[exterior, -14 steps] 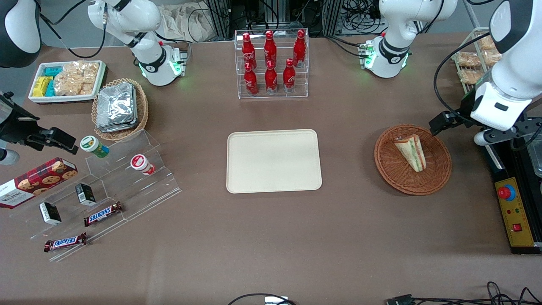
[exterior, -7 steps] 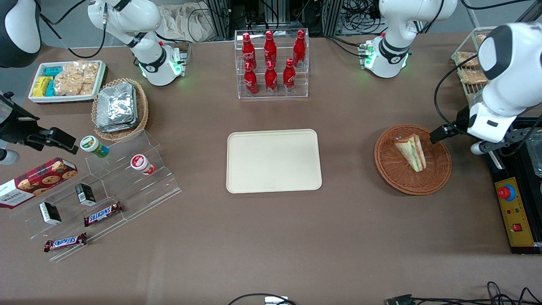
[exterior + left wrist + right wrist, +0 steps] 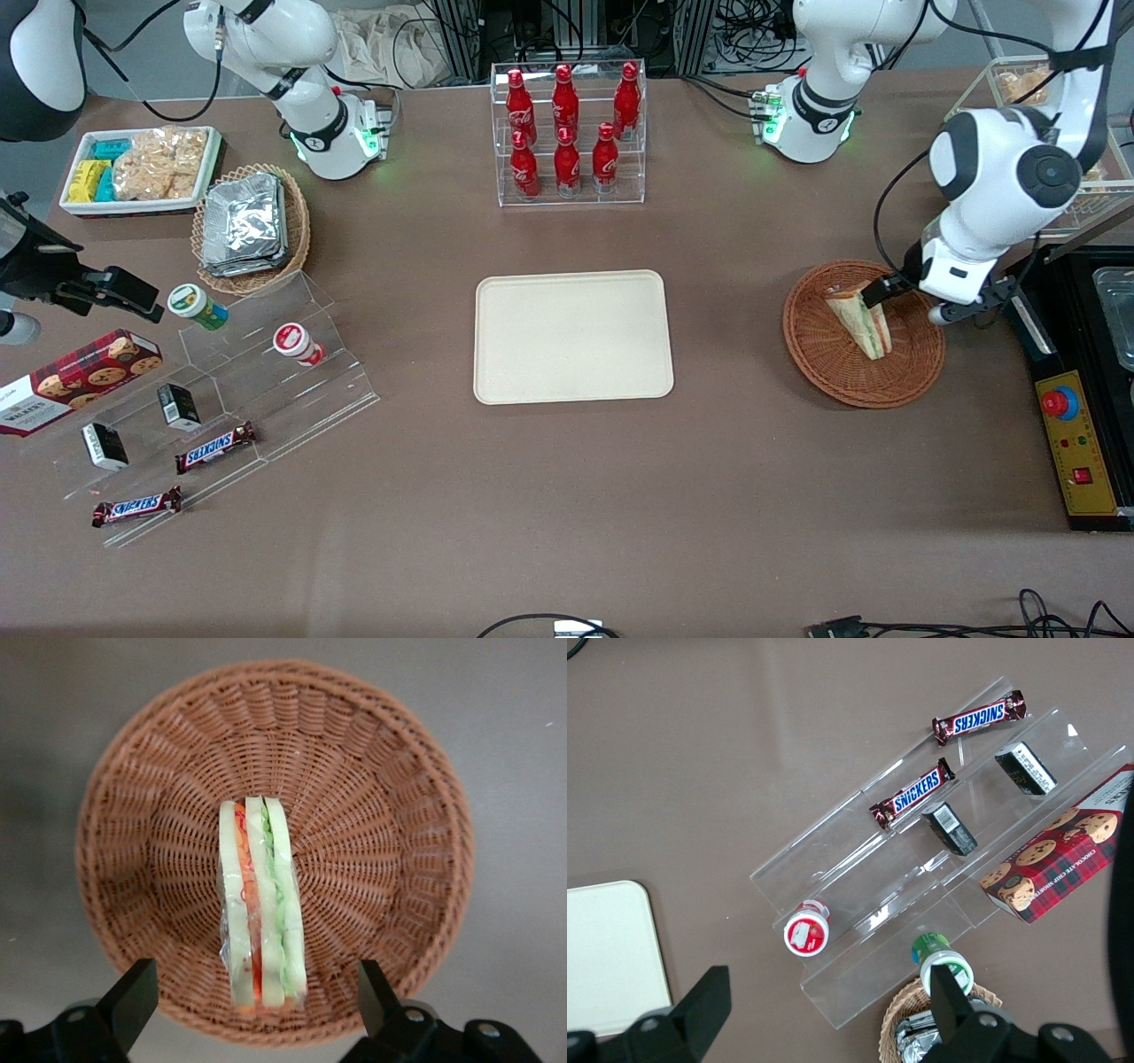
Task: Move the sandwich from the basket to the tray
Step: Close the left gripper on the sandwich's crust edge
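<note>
The sandwich (image 3: pixel 859 317) is a wrapped white-bread wedge with green and red-orange filling, lying in the round brown wicker basket (image 3: pixel 815 354) toward the working arm's end of the table. My left gripper (image 3: pixel 899 299) hovers open above the basket, over the sandwich's wide end. In the left wrist view the sandwich (image 3: pixel 259 904) lies in the middle of the basket (image 3: pixel 381 815), and the gripper (image 3: pixel 252 992) has one black finger on each side of it, well apart from the wrap. The cream-beige tray (image 3: pixel 571 337) lies bare at mid-table.
A clear rack of red bottles (image 3: pixel 567 133) stands farther from the front camera than the tray. A black control box with a red button (image 3: pixel 1076 443) and a wire rack of snack packets (image 3: pixel 1019 89) sit beside the basket. An acrylic snack stand (image 3: pixel 221 390) is toward the parked arm's end.
The left arm has come down toward the basket. Its gripper now hangs over the sandwich. The sandwich and the basket have not moved.
</note>
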### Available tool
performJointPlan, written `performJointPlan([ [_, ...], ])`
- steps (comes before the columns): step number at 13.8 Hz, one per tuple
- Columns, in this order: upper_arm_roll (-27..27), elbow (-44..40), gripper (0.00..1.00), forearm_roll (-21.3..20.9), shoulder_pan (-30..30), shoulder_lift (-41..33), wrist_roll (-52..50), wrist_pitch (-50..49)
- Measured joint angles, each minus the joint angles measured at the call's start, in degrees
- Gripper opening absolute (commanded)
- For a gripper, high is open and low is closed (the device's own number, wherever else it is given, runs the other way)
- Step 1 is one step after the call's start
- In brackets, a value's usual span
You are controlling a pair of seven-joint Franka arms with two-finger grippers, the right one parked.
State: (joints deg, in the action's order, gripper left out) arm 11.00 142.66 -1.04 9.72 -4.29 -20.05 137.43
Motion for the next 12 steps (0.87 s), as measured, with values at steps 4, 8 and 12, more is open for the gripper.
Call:
performJointPlan([
  [4, -0.02, 3.09, 1.0, 0.0, 0.08, 6.11, 0.0, 9.12],
  [8, -0.02, 3.09, 0.48, 0.0, 0.1, 9.58, 0.0, 12.16],
  [12, -0.02, 3.08, 0.0, 0.0, 0.1, 9.7, 0.0, 12.27],
])
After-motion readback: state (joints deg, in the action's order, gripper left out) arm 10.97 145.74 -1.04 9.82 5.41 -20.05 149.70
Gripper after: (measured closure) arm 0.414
